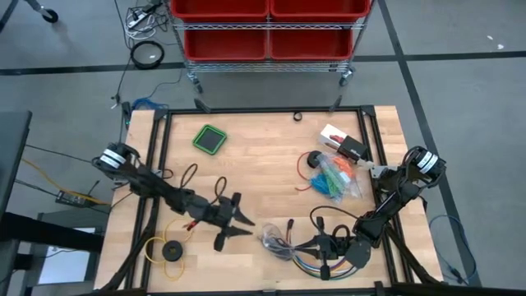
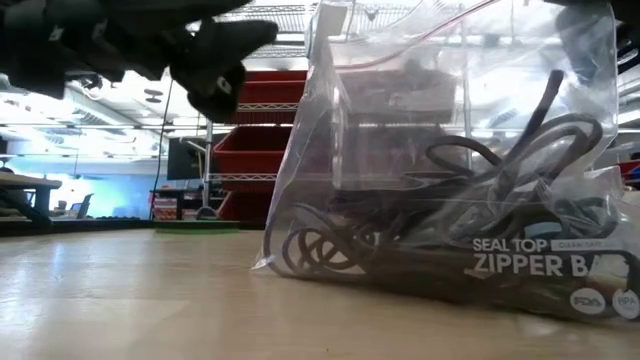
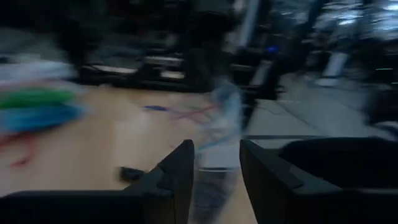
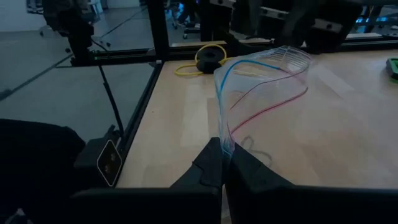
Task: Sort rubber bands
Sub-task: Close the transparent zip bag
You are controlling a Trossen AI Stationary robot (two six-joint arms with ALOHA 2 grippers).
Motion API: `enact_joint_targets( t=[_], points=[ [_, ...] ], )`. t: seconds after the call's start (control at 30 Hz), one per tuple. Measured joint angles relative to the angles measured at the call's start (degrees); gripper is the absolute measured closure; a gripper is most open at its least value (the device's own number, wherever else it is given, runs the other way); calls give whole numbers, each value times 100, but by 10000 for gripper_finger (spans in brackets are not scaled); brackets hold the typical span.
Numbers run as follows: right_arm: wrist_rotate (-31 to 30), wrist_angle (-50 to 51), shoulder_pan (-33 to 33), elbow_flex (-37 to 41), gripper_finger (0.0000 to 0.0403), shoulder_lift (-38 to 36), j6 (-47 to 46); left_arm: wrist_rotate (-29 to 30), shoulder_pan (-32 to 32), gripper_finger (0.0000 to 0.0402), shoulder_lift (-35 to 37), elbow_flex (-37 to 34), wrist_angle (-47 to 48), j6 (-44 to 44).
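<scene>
A clear zipper bag point(image 1: 275, 240) point(image 2: 450, 200) stands with its bottom on the table near the near edge. Dark loops point(image 2: 330, 245) lie inside it. Blue, green and orange rubber bands point(image 1: 335, 177) lie in a pile on the table's right half, and show as a blur in the left wrist view point(image 3: 37, 102). My right gripper point(image 1: 316, 247) point(image 4: 224, 163) is shut on the bag. My left gripper point(image 1: 244, 218) point(image 3: 216, 155) is open just left of the bag. The bag point(image 3: 217, 124) shows ahead between its fingers, too blurred to tell whether they touch. My right gripper pinches the bag's mouth edge point(image 4: 225, 140) at one end of the blue and red zipper strips, between its two fingers. It comes from the table's right side, about level. The mouth stands open beyond the fingers, and the bag's bottom point(image 2: 420, 280) rests on the table.
A yellow ring with a black disc point(image 1: 171, 249) point(image 4: 208, 59) lies near the near-left corner. A green square pad point(image 1: 210, 139) sits toward the far edge, and a small box point(image 1: 343, 144) and a black roll point(image 1: 313, 159) lie near the coloured bands. A cart with red bins point(image 1: 267, 29) stands beyond the far edge.
</scene>
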State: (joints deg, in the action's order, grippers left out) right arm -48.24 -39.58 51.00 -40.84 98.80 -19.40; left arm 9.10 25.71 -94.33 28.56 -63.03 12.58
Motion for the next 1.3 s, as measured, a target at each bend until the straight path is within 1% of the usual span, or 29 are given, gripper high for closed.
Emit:
enact_joint_targets(
  t=[0.03,0.1,0.23,0.37,0.53,0.87,1.07,1.3],
  points=[
    [5,-1,0,1,403,0,0,-222,-30,264,-100,2,-139,65],
    [25,-5,-1,0,403,0,0,-383,-58,264,-323,131,-217,112],
    [45,-19,-13,0,403,0,0,-395,-81,264,-704,498,-200,-3],
    [95,-62,-13,0,403,1,0,-492,-130,264,-910,793,-186,-183],
    [139,-66,-15,0,403,0,-4,-425,-325,267,-925,923,188,-150],
    [146,-67,-15,0,403,0,-2,-384,-494,269,-924,909,191,-22],
    [145,-67,-24,0,403,0,2,-1043,-494,268,-924,909,171,3],
    [146,-67,-42,0,403,0,2,-1088,-500,268,-924,909,169,-37]
  ],
)
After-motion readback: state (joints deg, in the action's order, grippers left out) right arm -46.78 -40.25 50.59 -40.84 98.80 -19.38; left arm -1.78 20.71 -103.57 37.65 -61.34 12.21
